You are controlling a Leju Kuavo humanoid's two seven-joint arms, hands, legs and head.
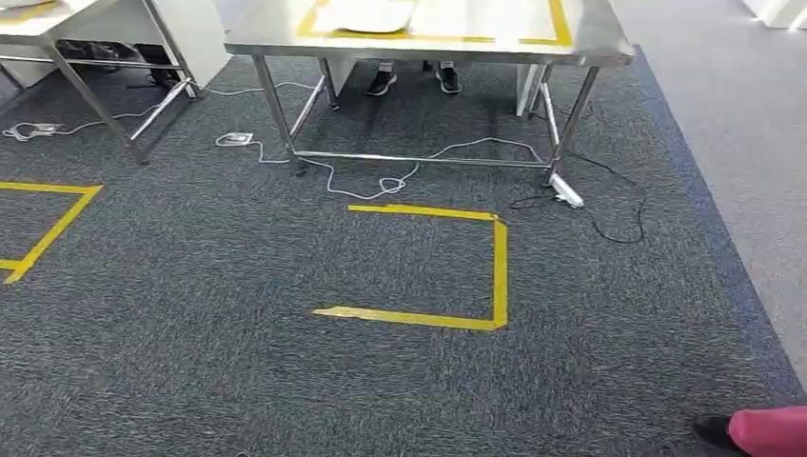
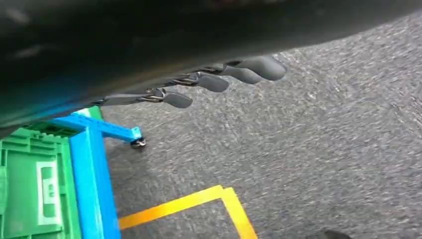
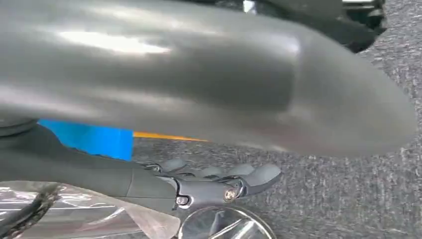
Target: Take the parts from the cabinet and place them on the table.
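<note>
The steel table point(image 1: 428, 43) stands across the top centre of the head view, its top marked with a yellow tape rectangle point(image 1: 560, 24) that looks meant as the set-down zone, and a pale sheet point(image 1: 362, 14) lies inside it; a second yellow outline point(image 1: 498, 271) on the dark carpet point(image 1: 238, 362), mid-frame, probably marks where the robot should stand to reach the table. A person's shoes point(image 1: 414, 81) show under the table's far side, and a pink-clad leg point(image 1: 771, 430) sits at the lower right corner. In the left wrist view the left hand point(image 2: 209, 82) hangs over the carpet with its dark fingers extended and slightly apart, nothing in them; a blue-framed cart point(image 2: 92, 164) holding a green crate point(image 2: 30, 184) fills the lower left. In the right wrist view the right hand point(image 3: 214, 181) has its fingers lying straight along a clear plastic bag point(image 3: 94, 214) with a shiny round part point(image 3: 226, 226) just below them at the bottom edge; the bag touches the hand's underside, which suggests the part is being carried, but whether the fingers actually grip it I cannot tell.
</note>
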